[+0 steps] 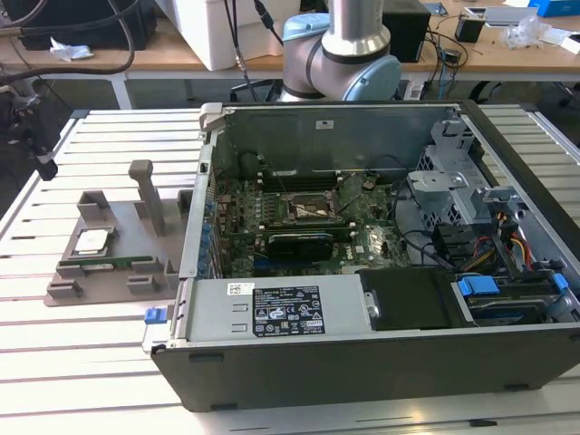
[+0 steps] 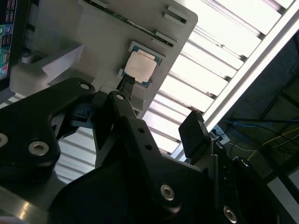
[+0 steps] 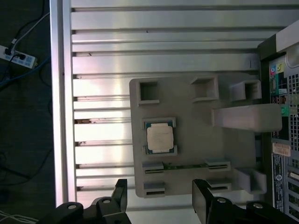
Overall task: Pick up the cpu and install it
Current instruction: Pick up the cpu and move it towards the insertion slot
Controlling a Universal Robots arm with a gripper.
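Note:
The cpu, a small flat square chip with a silvery top, lies in a recess of the grey holder tray on the table, to the exterior view's left of the open computer case. Both wrist views show the cpu lying flat in the tray. My gripper hangs above the tray, apart from the chip, open with nothing between its black fingers. In the exterior view the gripper is at the far left edge. The black socket frame sits on the motherboard inside the case.
A long green memory stick lies in a slot of the tray beside the cpu. A tall grey post stands on the tray near the case wall. The slatted metal table ends close to the tray; cables lie on the floor beyond it.

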